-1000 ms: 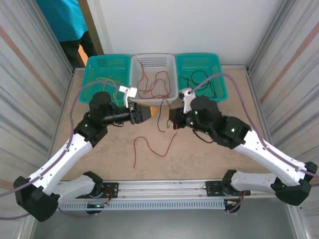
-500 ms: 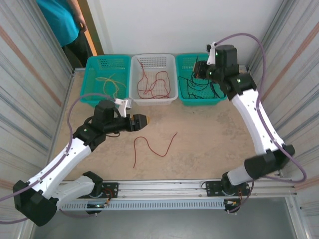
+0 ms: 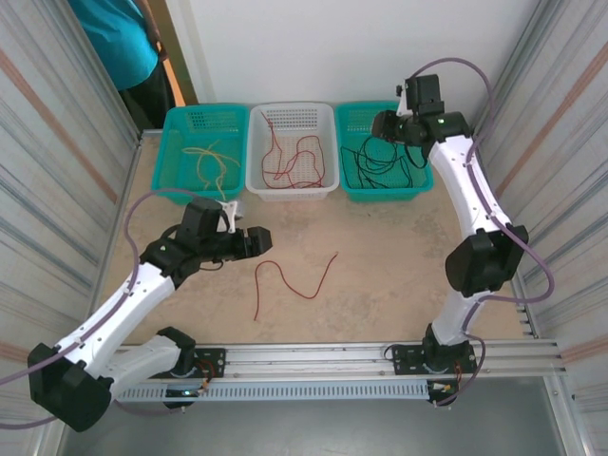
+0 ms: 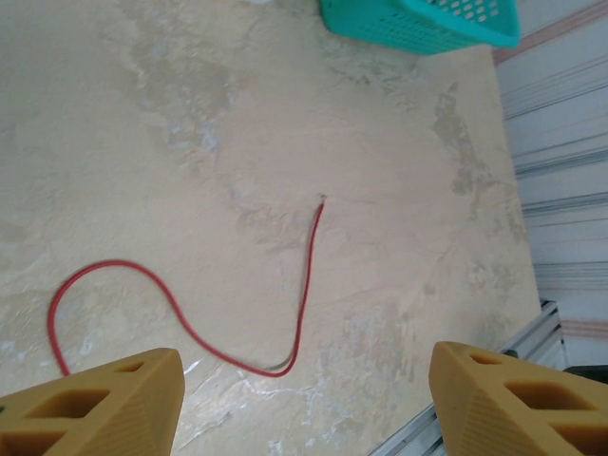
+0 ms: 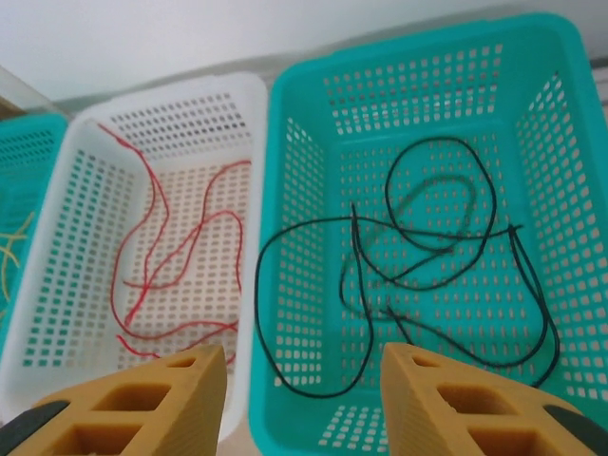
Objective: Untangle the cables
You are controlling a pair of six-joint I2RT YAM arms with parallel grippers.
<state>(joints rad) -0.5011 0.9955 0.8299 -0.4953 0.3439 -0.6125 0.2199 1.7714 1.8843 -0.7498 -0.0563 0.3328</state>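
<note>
On the tabletop (image 3: 399, 275), the upper-right teal basket (image 5: 266, 313) gathers black cables (image 5: 353, 223) beneath the right gripper (image 5: 304, 399), which is spread and empty. The left gripper (image 4: 304, 404), also spread, hovers at centre frame over a loose red cable (image 4: 309, 275), seemingly lined up to collect it.

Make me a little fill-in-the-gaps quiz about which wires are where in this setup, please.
1. The middle basket, which holds red cables, is coloured ___.
2. The right gripper hangs open over a teal basket whose cables are ___.
3. The left gripper hangs open over one loose red cable lying on the ___.

Missing words: white; black; table.
</note>
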